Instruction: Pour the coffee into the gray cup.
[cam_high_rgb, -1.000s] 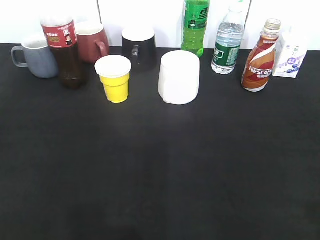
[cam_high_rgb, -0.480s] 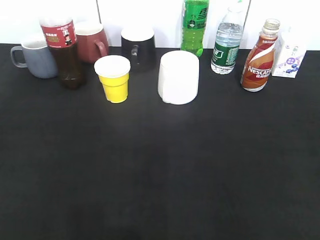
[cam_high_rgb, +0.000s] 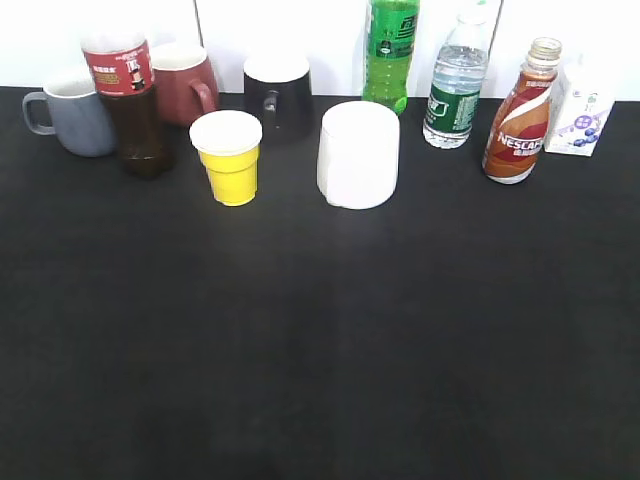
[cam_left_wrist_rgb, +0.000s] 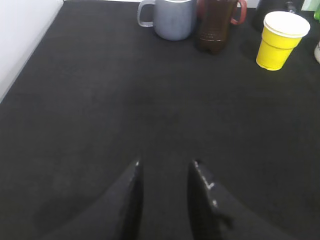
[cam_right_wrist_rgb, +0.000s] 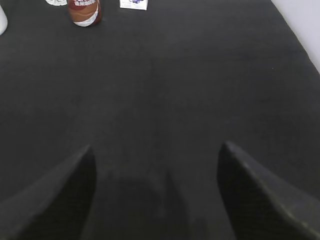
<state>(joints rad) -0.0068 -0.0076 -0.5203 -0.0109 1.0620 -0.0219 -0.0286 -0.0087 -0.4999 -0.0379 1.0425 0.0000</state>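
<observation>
Coffee (cam_high_rgb: 517, 125) upright; gray cup (cam_high_rgb: 75, 116) far-left.

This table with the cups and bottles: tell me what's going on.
Nothing is being handled yet. The coffee bottle stands upright at the back right; the gray cup sits at the far back left. The left pincer is only slightly parted, the right pincer wide open, both empty above the black table.

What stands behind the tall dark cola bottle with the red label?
Behind the tall dark cola bottle with the red label stands a dark red ceramic mug; its rim, right side and handle show. The bottle covers its left part. The blue-gray ceramic mug stands to the bottle's left.
</observation>
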